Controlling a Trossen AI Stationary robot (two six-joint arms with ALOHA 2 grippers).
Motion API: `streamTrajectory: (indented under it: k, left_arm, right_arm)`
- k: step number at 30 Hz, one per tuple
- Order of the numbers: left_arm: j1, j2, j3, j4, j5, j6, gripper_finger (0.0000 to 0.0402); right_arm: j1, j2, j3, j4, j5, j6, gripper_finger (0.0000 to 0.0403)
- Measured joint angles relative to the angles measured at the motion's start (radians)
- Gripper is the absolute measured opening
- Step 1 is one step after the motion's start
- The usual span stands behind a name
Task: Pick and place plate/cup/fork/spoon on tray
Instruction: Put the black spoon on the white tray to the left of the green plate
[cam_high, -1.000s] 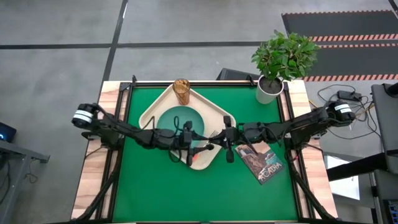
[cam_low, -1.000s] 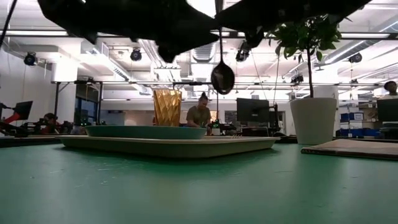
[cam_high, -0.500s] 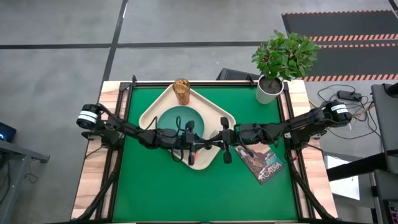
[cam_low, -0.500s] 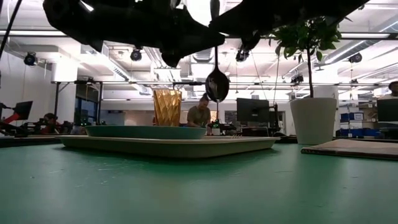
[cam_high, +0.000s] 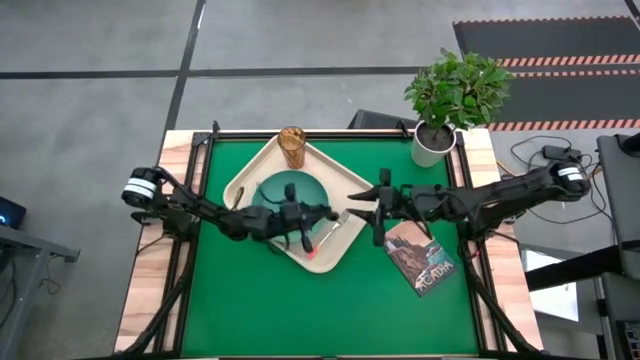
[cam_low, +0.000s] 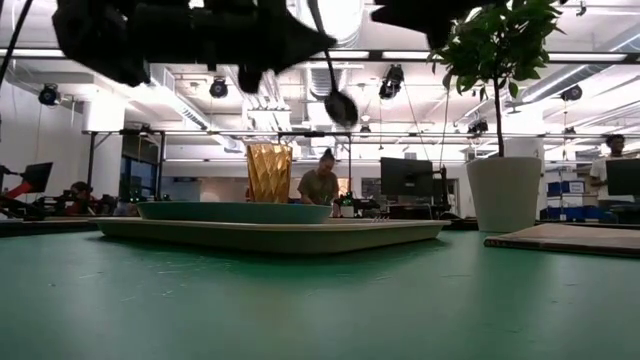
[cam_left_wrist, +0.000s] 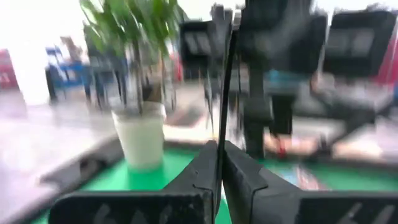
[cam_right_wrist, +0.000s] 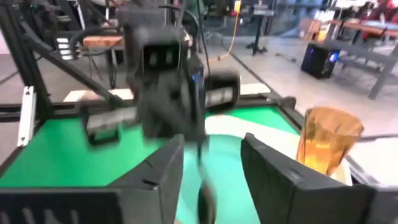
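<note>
Left gripper (cam_left_wrist: 219, 163) pinched on the spoon (cam_low: 338, 100), dangling bowl-down above the tray (cam_high: 340, 250), clear of plate (cam_high: 285, 192), cup (cam_high: 292, 146) and fork (cam_high: 322, 232). Right gripper (cam_right_wrist: 211, 167) spread, empty, just beside.

- Potted plant (cam_high: 452, 100) in a white pot, at the green table's (cam_high: 250, 310) far right corner.
- Picture-covered book (cam_high: 421, 258) lying flat, nearer than the plant.

Bright overhead lighting; heavy wrist-view motion blur.
</note>
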Motion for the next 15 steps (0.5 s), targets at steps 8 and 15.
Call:
streamTrajectory:
  k: [8,15]
  left_arm:
    - [-0.009,-0.017,-0.083,0.441,0.115,0.243,0.0]
    - [-0.01,-0.023,-0.055,0.443,0.249,0.274,0.0]
  right_arm:
    - [0.003,-0.051,-0.055,-0.057,-0.02,0.079,0.0194]
    - [0.003,0.085,-0.146,0.293,-0.026,-0.021,0.0209]
